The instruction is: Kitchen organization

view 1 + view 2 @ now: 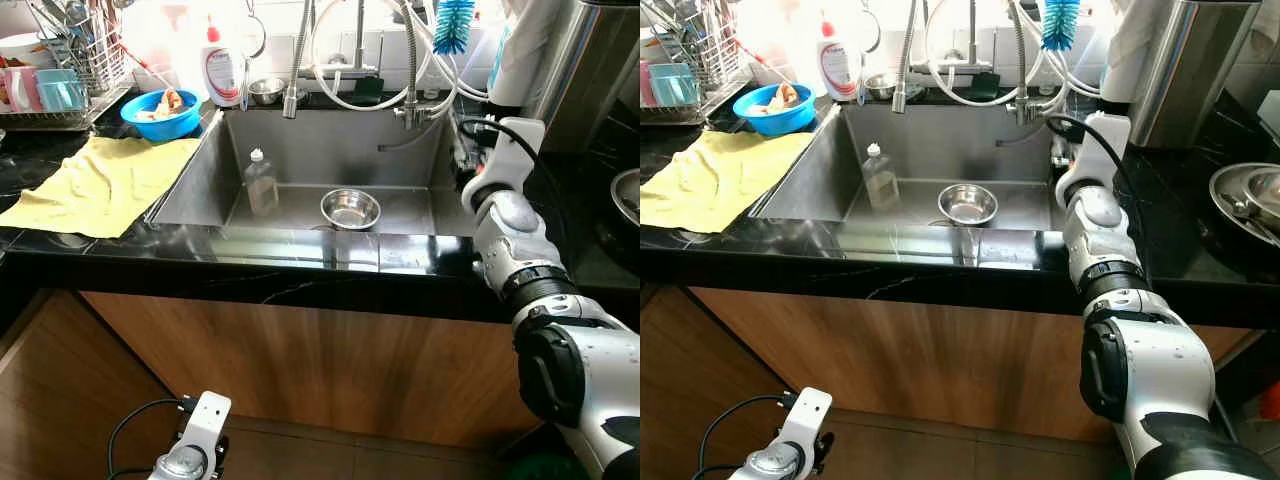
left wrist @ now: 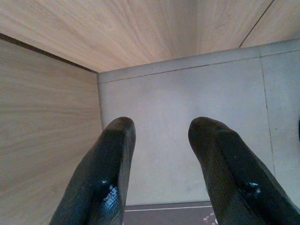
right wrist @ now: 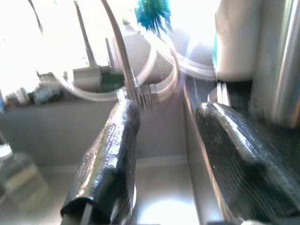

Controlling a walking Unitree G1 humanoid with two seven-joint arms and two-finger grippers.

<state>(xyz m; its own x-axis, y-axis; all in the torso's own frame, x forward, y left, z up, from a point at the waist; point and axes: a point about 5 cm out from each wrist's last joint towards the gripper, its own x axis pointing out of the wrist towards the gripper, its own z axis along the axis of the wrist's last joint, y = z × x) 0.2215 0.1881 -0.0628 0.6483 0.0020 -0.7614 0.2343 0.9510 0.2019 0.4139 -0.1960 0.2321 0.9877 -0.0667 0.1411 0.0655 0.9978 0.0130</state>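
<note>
— So where's the right pincer (image 3: 164, 154)?
— Over the sink's (image 1: 200, 165) right edge, fingers spread, empty. Steel bowl (image 1: 350, 208) and clear bottle (image 1: 261, 182) sit inside. Left pincer (image 2: 161, 164) hangs agape.

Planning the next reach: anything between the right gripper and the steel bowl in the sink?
Nothing visible. The right gripper, fingers open, is over the sink's right edge; the steel bowl sits on the basin floor. The clear bottle stands off to the bowl's left, faucet hoses hang farther back.

black counter (image 1: 300, 262) | yellow cloth (image 1: 95, 180), blue bowl (image 1: 160, 113) | sink (image 1: 420, 150): steel bowl (image 1: 350, 209), possibly clear bottle (image 1: 261, 182)
</note>
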